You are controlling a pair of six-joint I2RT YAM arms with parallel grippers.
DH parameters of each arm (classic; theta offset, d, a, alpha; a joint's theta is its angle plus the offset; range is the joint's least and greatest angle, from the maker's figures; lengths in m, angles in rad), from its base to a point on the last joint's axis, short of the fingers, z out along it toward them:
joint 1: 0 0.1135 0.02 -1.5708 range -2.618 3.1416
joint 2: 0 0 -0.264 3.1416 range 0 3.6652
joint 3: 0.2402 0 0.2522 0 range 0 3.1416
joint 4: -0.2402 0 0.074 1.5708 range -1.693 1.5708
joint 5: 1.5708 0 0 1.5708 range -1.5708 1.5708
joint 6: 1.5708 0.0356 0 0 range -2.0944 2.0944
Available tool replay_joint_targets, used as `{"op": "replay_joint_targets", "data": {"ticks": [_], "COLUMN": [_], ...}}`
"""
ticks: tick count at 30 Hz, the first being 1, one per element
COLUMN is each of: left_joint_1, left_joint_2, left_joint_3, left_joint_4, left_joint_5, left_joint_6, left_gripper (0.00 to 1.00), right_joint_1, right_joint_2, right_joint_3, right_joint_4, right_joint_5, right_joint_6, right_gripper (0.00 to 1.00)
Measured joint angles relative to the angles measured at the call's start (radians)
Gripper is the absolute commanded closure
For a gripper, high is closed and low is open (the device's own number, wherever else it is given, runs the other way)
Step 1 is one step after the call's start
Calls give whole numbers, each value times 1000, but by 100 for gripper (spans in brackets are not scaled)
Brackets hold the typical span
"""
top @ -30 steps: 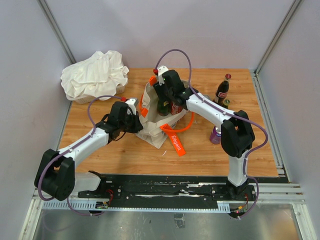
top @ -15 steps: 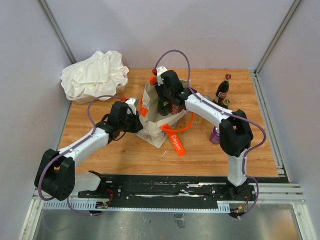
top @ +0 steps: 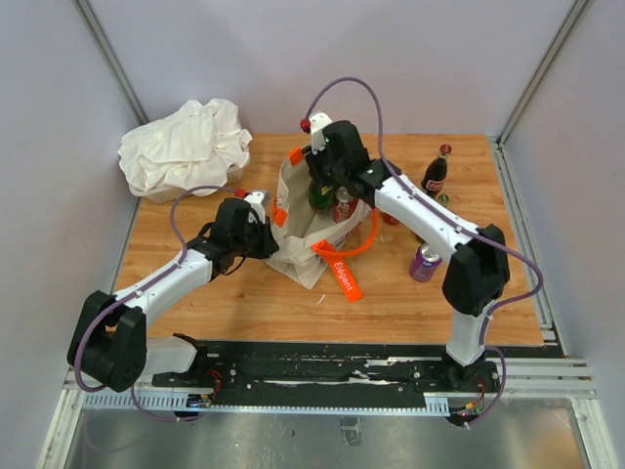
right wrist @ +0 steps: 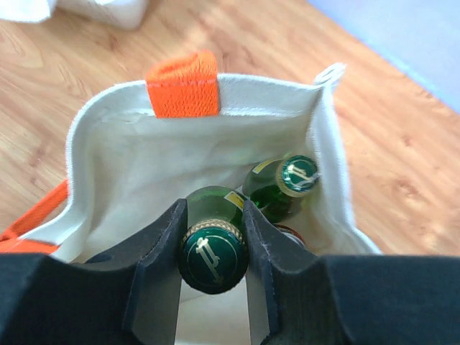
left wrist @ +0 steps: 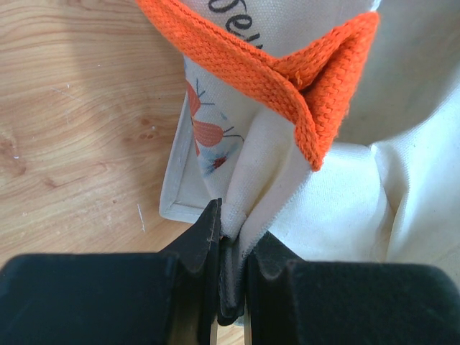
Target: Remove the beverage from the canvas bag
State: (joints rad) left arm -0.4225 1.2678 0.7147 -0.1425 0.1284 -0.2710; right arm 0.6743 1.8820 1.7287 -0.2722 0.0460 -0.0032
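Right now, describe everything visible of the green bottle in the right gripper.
The green bottle looks like dark green glass, with a crimped green cap bearing a pale emblem and a bit of yellow label below the neck. It stands upright in the mouth of the canvas bag, cap toward the wrist camera. The right gripper is shut on its neck, one finger on each side. A second green bottle stands close beside it; the held bottle's lower body is hidden.

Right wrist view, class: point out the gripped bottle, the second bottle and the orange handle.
Gripped bottle (right wrist: 213, 253): right wrist view, on its cap.
Second bottle (right wrist: 299, 172): right wrist view, on its cap.
Orange handle (right wrist: 182, 86): right wrist view, where it meets the rim.
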Motion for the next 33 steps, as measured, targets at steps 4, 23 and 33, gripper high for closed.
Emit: {"op": "replay_joint_targets", "data": {"ticks": [4, 23, 33], "left_joint_1": [0, 0, 0], "left_joint_2": [0, -3, -4], "left_joint_3": [0, 0, 3], "left_joint_4": [0, -5, -14], "left_joint_5": [-2, -6, -9], "left_joint_6": [0, 0, -3], "left_gripper": [100, 100, 100], "right_joint_1": [2, 83, 83], "right_joint_2": [-123, -736, -718], "right_joint_3": [0, -140, -160], "right_joint_4": [-16, -130, -331], "right_joint_5": [9, 517, 614], "right_joint_6": [-21, -155, -52], "right_gripper": [99, 99, 99]}}
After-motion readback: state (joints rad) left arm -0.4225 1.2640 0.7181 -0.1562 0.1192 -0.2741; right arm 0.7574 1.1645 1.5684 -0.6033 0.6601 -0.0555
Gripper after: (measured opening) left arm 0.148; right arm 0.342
